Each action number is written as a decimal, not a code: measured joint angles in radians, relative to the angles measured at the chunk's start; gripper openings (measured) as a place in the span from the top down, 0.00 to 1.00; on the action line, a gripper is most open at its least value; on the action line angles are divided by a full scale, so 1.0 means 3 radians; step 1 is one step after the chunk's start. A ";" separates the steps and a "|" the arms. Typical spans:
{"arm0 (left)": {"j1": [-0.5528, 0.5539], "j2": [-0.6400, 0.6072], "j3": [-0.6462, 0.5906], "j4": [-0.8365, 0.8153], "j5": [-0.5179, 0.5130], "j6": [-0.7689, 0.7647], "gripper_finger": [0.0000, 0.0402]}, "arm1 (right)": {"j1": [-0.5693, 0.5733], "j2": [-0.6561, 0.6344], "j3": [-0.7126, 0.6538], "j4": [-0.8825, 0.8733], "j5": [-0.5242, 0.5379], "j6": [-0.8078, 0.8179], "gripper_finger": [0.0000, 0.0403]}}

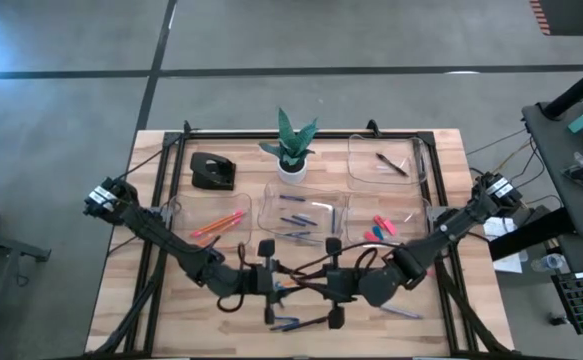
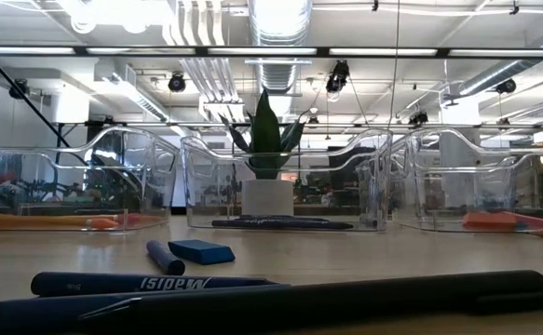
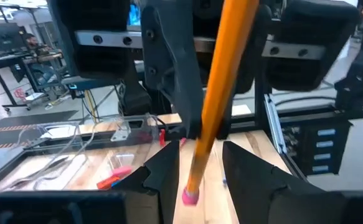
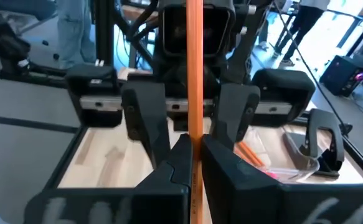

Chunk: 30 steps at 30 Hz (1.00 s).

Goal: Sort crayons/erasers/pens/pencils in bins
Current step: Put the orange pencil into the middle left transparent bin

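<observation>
An orange pencil (image 4: 193, 74) with a pink end (image 3: 190, 196) stands nearly upright between my two grippers, which face each other near the table's front middle. My right gripper (image 1: 333, 285) is shut on the pencil. My left gripper (image 1: 271, 283) is open, and its fingers (image 3: 165, 177) stand on either side of the pencil just above the pink end. Four clear bins sit behind: one with orange pencils (image 1: 216, 222), one with blue and dark sticks (image 1: 301, 215), one with pink erasers (image 1: 386, 228), and a far one with a dark pen (image 1: 386, 160). My right gripper pinches the pencil's shaft (image 4: 193, 155) between its two fingers. The fingers lie level, come from the table's right and cross the pencil. The pencil stands nearly upright with its pink end down. I cannot tell whether that end touches the table.
Dark pens (image 2: 299, 298) lie on the table by the near edge; they also show in the high view (image 1: 301, 322). A blue eraser (image 2: 201, 251) and a short blue crayon (image 2: 164, 258) lie near them. A white plant pot (image 1: 291, 165) and a black desk object (image 1: 211, 172) stand at the back.
</observation>
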 joint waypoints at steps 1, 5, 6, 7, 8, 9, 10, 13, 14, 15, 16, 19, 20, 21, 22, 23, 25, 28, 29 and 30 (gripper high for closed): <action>0.0009 0.0000 0.0000 0.0025 -0.0001 0.0000 0.73 | -0.0014 0.0003 0.0000 0.0022 -0.0003 -0.0002 0.97; 0.0011 0.0000 0.0000 0.0045 -0.0004 0.0000 0.73 | -0.0028 0.0004 0.0000 0.0010 -0.0003 -0.0010 0.97; 0.0011 0.0000 -0.0001 0.0042 -0.0004 -0.0001 0.73 | -0.0027 0.0004 0.0000 0.0009 -0.0004 -0.0013 0.97; 0.0010 0.0000 -0.0001 0.0042 -0.0003 -0.0005 0.74 | -0.0027 0.0004 0.0000 0.0013 -0.0004 -0.0029 0.97; 0.0009 0.0000 -0.0003 0.0042 -0.0003 -0.0005 0.76 | -0.0027 0.0004 0.0000 0.0014 -0.0006 -0.0035 0.97; 0.0011 0.0000 -0.0004 0.0042 -0.0003 -0.0007 0.78 | -0.0024 0.0004 0.0000 0.0013 -0.0006 -0.0044 0.97; 0.0012 0.0000 -0.0004 0.0040 -0.0003 -0.0008 0.81 | -0.0023 0.0004 0.0000 0.0011 -0.0007 -0.0044 0.97; 0.0012 0.0000 -0.0006 0.0040 -0.0006 -0.0022 0.90 | -0.0024 0.0004 0.0000 0.0012 -0.0014 -0.0041 0.97; 0.0012 0.0000 -0.0006 0.0040 -0.0003 -0.0023 0.93 | -0.0024 0.0004 0.0000 0.0010 -0.0010 -0.0041 0.97; 0.0012 0.0000 -0.0006 0.0039 -0.0002 -0.0021 0.96 | -0.0024 0.0004 0.0000 0.0009 -0.0004 -0.0030 0.97; 0.0012 0.0000 -0.0006 0.0038 -0.0007 -0.0021 0.97 | -0.0024 0.0004 0.0000 0.0011 -0.0012 -0.0029 0.97; 0.0012 0.0000 -0.0006 0.0036 -0.0005 -0.0024 0.97 | -0.0024 0.0004 0.0000 0.0009 -0.0013 0.0008 0.96; 0.0012 0.0000 -0.0006 0.0033 -0.0005 -0.0029 0.97 | -0.0024 0.0004 0.0000 -0.0001 -0.0013 0.0030 0.95; 0.0012 0.0000 -0.0006 0.0028 -0.0005 -0.0031 0.97 | -0.0024 0.0004 0.0002 -0.0022 -0.0012 0.0049 0.94; 0.0012 0.0000 -0.0006 0.0024 -0.0004 -0.0033 0.97 | -0.0024 0.0002 0.0004 -0.0055 -0.0012 0.0075 0.92; 0.0012 0.0000 -0.0006 0.0024 -0.0003 -0.0036 0.97 | -0.0024 -0.0006 0.0004 -0.0116 -0.0007 0.0092 0.89; 0.0012 0.0000 -0.0006 0.0020 0.0000 -0.0041 0.97 | -0.0024 -0.0024 0.0006 -0.0189 -0.0003 0.0093 0.83; 0.0011 -0.0001 -0.0008 -0.0092 0.0008 -0.0153 0.97 | -0.0020 -0.0064 0.0137 -0.0599 -0.0004 0.0240 0.73; 0.0011 -0.0004 -0.0008 -0.0202 0.0008 -0.0260 0.97 | -0.0013 -0.0070 0.0226 -0.0811 -0.0005 0.0362 0.70; 0.0011 -0.0006 -0.0010 -0.0342 0.0008 -0.0368 0.97 | -0.0002 -0.0081 0.0327 -0.1091 -0.0007 0.0493 0.68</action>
